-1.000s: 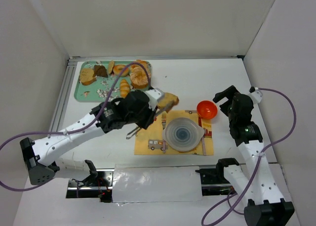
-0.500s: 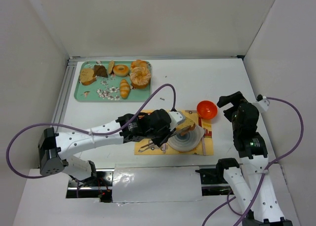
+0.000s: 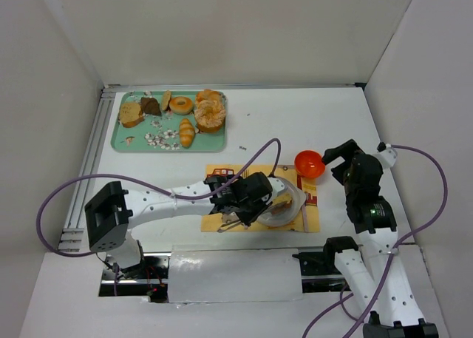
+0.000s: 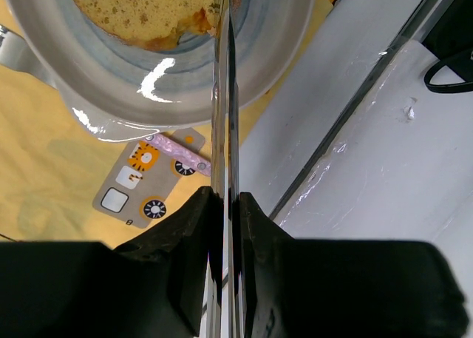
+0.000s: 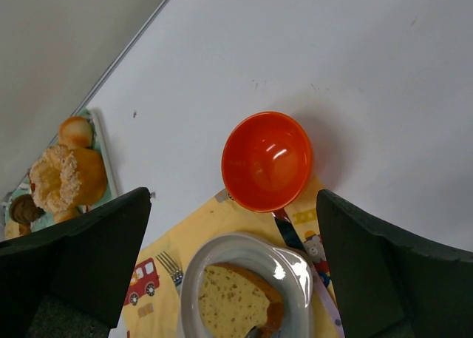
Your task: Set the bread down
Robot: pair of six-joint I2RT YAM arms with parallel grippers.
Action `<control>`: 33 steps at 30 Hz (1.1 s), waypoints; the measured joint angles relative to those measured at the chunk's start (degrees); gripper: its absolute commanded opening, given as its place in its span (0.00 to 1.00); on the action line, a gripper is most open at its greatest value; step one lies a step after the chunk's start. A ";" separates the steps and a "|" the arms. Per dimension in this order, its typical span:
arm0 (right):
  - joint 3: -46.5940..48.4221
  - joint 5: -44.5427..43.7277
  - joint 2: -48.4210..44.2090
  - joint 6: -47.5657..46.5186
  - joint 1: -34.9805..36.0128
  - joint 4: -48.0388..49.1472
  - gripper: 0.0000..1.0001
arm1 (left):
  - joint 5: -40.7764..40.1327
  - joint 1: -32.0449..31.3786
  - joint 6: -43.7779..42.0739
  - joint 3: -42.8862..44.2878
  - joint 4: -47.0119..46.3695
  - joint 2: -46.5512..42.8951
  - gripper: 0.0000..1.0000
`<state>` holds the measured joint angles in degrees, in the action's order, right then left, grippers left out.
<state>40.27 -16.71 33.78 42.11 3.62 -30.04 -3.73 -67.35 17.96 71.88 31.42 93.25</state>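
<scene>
While the bread lies in the plate but is not yet let go, we are at the release step.

Our left gripper (image 4: 225, 5) is pressed together on the crust edge of the flat oval golden-tan bread slice (image 5: 233, 305). The slice rests inside the pale grey round plate (image 4: 273, 49) on the yellow printed placemat (image 4: 44, 168). Next, we judge, the gripper must part and lift clear without dragging the slice out. Our right gripper (image 5: 230, 205) hangs spread wide above the glossy orange bowl (image 5: 267, 160), which holds nothing. The teal rectangular tray (image 3: 118, 142) at the tabletop's far left holds the other pastries.
</scene>
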 measured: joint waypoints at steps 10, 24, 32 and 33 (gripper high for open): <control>-0.87 0.02 0.61 -0.02 0.00 0.07 1.00 | 2.64 0.02 0.15 1.79 -0.44 2.34 0.17; -2.08 0.02 0.07 -0.02 0.00 -0.02 1.00 | 2.67 0.02 0.39 2.89 -0.31 2.34 0.47; -2.40 0.26 -0.39 0.02 0.00 -0.07 1.00 | 2.05 0.00 0.50 2.89 0.00 2.19 0.49; -2.40 0.37 -0.39 0.00 0.00 -0.07 1.00 | 1.90 0.00 0.57 2.89 0.09 1.95 0.49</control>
<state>37.87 -16.34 33.39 42.11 3.62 -30.11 -1.83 -67.35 18.52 74.76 31.51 95.20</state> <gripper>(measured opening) 0.999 0.495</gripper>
